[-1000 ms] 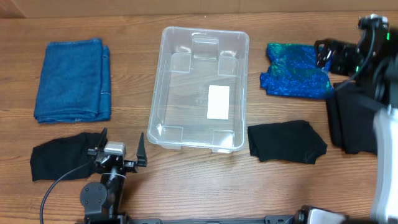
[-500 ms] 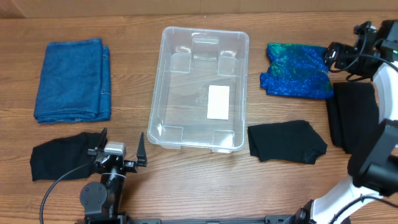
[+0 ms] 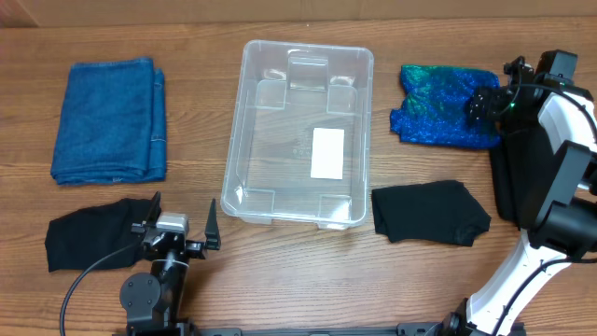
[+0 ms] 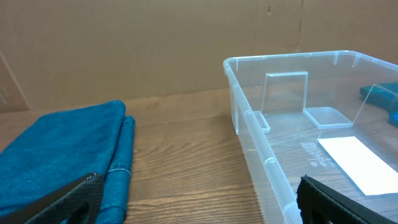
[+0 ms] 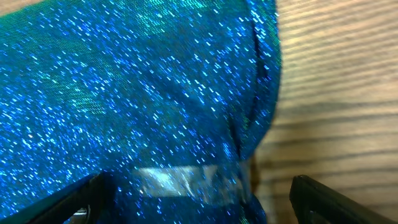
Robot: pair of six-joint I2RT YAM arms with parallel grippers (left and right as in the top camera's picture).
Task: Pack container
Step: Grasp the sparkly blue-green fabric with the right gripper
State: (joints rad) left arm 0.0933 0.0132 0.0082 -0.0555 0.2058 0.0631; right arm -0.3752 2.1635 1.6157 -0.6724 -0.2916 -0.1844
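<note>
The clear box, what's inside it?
Inside the container there is only a white label on its base. No clothes are in it yet. Whatever lies right beneath the label is hidden.

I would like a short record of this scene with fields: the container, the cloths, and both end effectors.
container: clear, empty, only a white label on its base
left of it: folded blue cloth, left black cloth
right of it: sparkly cloth, right black cloth
left end effector: open, empty, near the container's front left corner
right end effector: open, empty, over the sparkly cloth's right edge
</note>
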